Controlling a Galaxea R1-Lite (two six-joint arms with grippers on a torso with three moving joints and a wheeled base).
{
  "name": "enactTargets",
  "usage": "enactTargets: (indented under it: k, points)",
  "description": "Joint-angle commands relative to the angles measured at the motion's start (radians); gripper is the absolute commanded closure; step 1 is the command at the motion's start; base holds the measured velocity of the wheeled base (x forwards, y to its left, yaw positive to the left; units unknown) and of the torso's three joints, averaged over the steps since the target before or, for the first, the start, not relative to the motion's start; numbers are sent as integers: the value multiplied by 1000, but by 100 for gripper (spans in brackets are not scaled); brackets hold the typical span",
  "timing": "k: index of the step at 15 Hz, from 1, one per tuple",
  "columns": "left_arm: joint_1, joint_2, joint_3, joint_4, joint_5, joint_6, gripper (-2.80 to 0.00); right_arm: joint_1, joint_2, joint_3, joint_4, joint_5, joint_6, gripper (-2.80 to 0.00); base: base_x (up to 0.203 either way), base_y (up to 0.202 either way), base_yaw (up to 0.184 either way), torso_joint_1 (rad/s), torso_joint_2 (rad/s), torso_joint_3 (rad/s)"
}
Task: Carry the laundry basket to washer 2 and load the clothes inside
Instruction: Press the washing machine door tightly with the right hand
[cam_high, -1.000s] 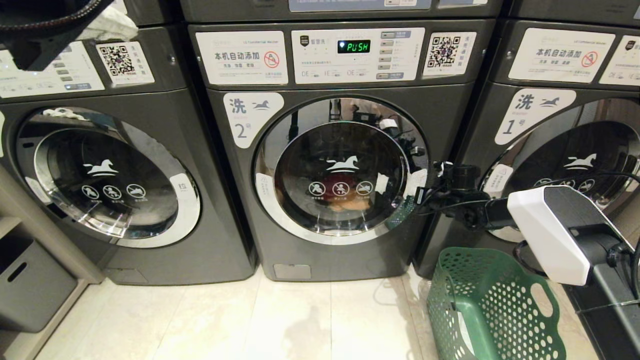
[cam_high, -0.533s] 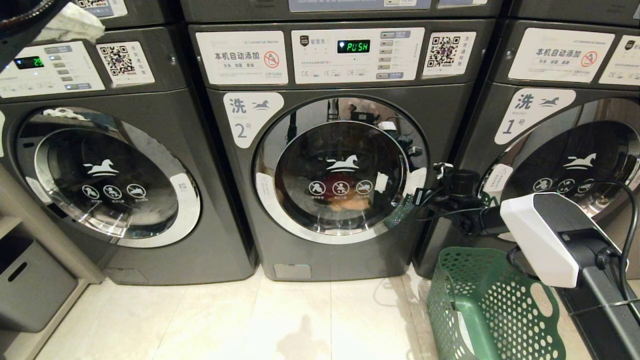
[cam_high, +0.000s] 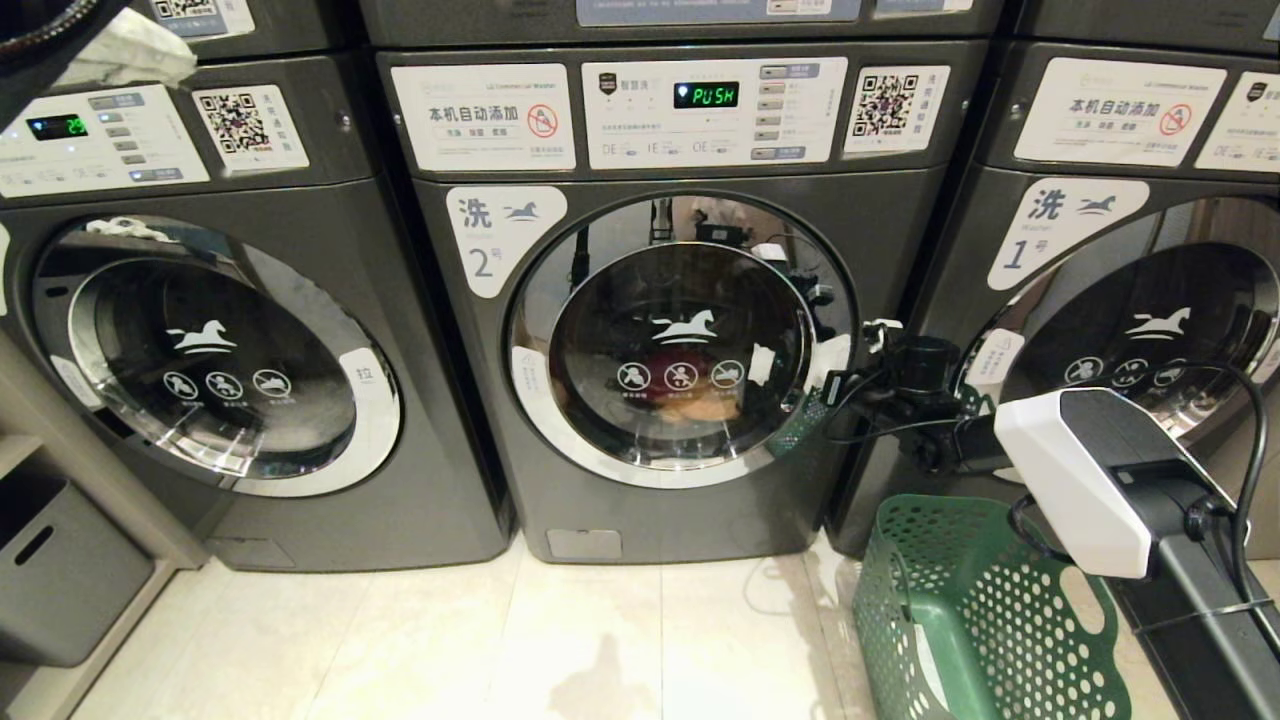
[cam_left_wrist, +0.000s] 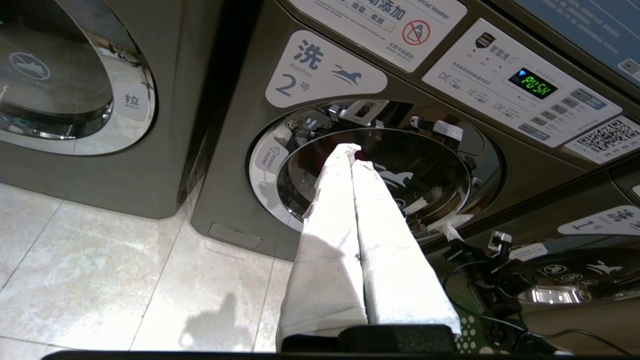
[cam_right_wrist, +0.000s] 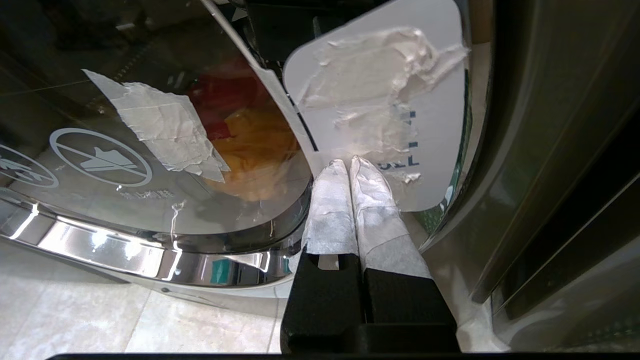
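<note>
In front of a row of dark grey front-loaders, washer 2 (cam_high: 680, 330) stands in the middle with its round chrome-rimmed door shut and "PUSH" lit green on its display (cam_high: 706, 95). Behind the glass lie the clothes (cam_right_wrist: 240, 135) — a red piece above a yellow-orange one, low in the drum. The right gripper (cam_right_wrist: 345, 167), its taped fingers pressed together and holding nothing, has its tips against the white pull label (cam_right_wrist: 385, 115) at the door's right edge. The left gripper (cam_left_wrist: 350, 155) is likewise clenched and empty, raised high on the robot's left and pointing toward the same door from well apart. The laundry basket (cam_high: 975, 620) — green, perforated — sits on the pale tiled floor (cam_high: 500, 650) just right of washer 2, below the right arm, in front of washer 1 (cam_high: 1130, 300).
</note>
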Motion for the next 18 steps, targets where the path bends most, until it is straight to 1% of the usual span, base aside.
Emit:
enactTargets:
  k: [1, 3, 6, 9, 12, 13, 14, 16, 18]
  points:
    - [0, -4, 2, 2, 3, -1, 0, 8, -5, 0, -30, -2, -12, 0, 0, 0, 0, 0, 0, 0]
    - [0, -10, 2, 2, 3, 4, 0, 13, -4, 0, -75, -25, -22, 0, 0, 0, 0, 0, 0, 0]
    - [0, -10, 2, 2, 3, 5, 0, 11, -2, 0, -106, -56, -39, 0, 0, 0, 0, 0, 0, 0]
    - [0, -15, 2, 2, 7, 7, 0, 8, -5, 0, -128, -57, -63, 0, 0, 0, 0, 0, 0, 0]
    - [0, -28, 0, 8, 7, 15, 0, 3, -5, 0, -126, -57, -63, 0, 0, 0, 0, 0, 0, 0]
    - [0, -35, -1, 10, 7, 21, 0, 3, -5, 0, -128, -59, -65, 0, 0, 0, 0, 0, 0, 0]
    - [0, -40, 2, 13, 7, 41, 0, 2, -5, 0, -141, -66, -65, 0, 0, 0, 0, 0, 0, 0]
    - [0, -42, 7, 13, 7, 48, 0, -3, -4, 2, -175, -103, -69, 0, 0, 0, 0, 0, 0, 0]
    - [0, -42, 25, 11, 7, 48, 0, -18, 3, 3, -227, -106, -107, 0, 0, 0, 0, 0, 0, 0]
